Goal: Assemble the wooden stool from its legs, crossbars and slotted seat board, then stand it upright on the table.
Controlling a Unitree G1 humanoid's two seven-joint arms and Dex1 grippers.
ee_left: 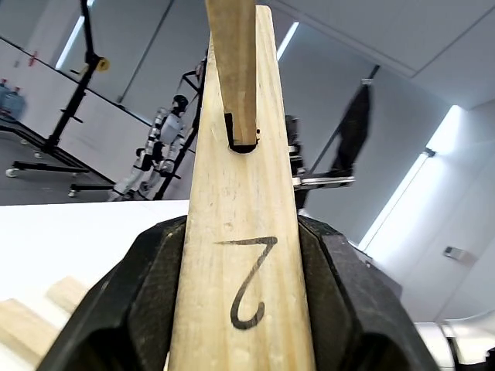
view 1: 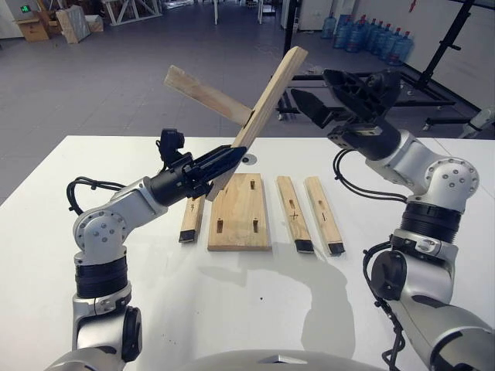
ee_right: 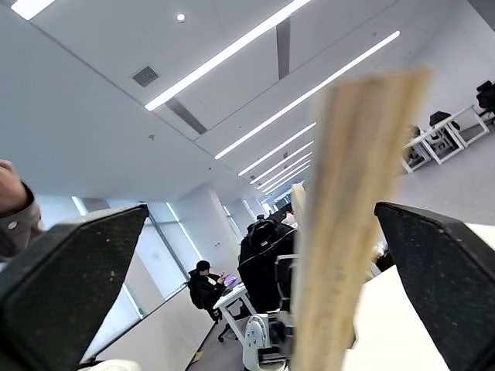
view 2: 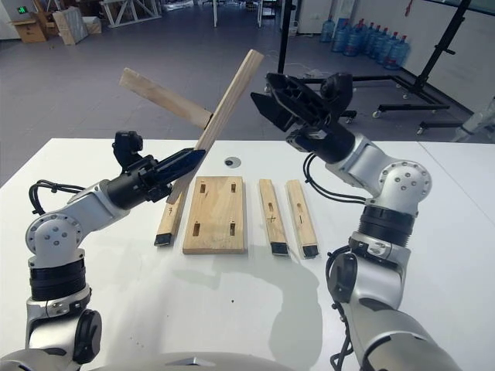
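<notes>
**Stool parts, partly joined**

Long pale wooden leg (view 1: 267,104): held tilted above the white worktop's (view 1: 232,309) far edge, lower end clenched in black left gripper (view 1: 224,162). Pale wooden crossbar (view 1: 205,93) seated in its slot. Black right gripper (view 1: 332,93): raised near the leg's upper end, released, grasping nothing. Flat slotted seat board (view 1: 240,212): laid mid-worktop, one wooden slat (view 1: 192,220) left, two wooden slats (view 1: 294,212) right.

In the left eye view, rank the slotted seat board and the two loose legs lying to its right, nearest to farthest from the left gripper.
1. Seat board, on the table right by the left gripper and its held leg.
2. Inner leg, just right of the board.
3. Outer leg, farthest right.
</notes>
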